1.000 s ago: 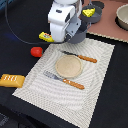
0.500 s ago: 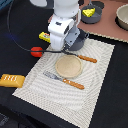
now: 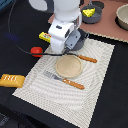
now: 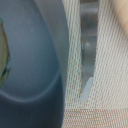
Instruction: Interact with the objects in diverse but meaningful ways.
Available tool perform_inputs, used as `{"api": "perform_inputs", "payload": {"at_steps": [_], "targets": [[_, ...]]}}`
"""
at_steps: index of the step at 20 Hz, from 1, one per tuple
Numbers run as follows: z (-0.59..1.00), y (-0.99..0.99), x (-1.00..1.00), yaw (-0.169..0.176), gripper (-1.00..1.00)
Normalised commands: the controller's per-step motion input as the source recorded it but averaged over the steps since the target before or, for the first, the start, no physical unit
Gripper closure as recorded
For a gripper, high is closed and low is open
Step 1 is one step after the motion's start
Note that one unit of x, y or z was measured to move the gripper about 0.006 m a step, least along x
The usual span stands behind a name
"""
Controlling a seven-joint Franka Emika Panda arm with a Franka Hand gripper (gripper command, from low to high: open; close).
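Observation:
My gripper hangs low over the far corner of the striped placemat, on the exterior view's left. The white hand hides its fingers. A dark blue-grey pot sits right beside it and fills much of the wrist view as a curved blue-grey wall. The yellow red-marked packet lies just beyond the hand, and the red tomato sits off the mat nearby. The bread loaf lies at the exterior view's far left. The cheese wedge rests in a dark container at the back.
A tan plate sits mid-mat between an orange-handled knife and an orange-handled fork. A grey blade-like shape lies on the weave in the wrist view. A beige bowl stands at the back right.
The arm has come down and nearer, from above the back of the mat to just over its far corner by the pot. The pot has come down and nearer too; the other objects have stayed put.

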Motion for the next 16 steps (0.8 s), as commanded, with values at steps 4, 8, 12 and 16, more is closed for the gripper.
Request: {"api": "perform_inputs", "payload": {"at_steps": [4,8,12,16], "targets": [[0.97,0.00,0.32,-0.032,-1.00],[0.48,-0.10,0.27,-0.033,-1.00],[0.11,-0.02,0.22,-0.003,-1.00],[0.00,-0.01,0.12,0.000,-1.00]]}}
